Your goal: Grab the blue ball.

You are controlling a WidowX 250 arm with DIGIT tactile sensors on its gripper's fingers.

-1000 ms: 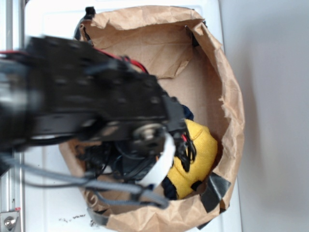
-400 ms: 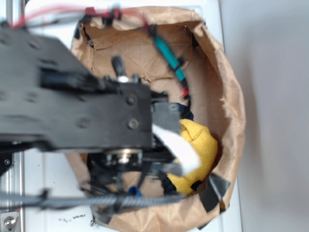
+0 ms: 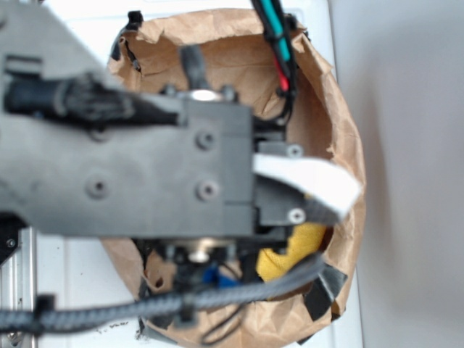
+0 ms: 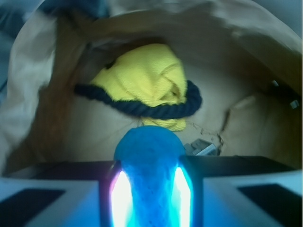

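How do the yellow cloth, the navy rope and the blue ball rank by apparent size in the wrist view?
1. yellow cloth
2. blue ball, though it sits close to the camera between the gripper fingers, which inflates it
3. navy rope.

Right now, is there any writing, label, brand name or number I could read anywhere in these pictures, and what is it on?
None can be read.
Robot arm: blurred, only screws show, no lettering.
Paper bag: plain brown.
Yellow cloth, dark rope and blue ball between the gripper fingers: no print.
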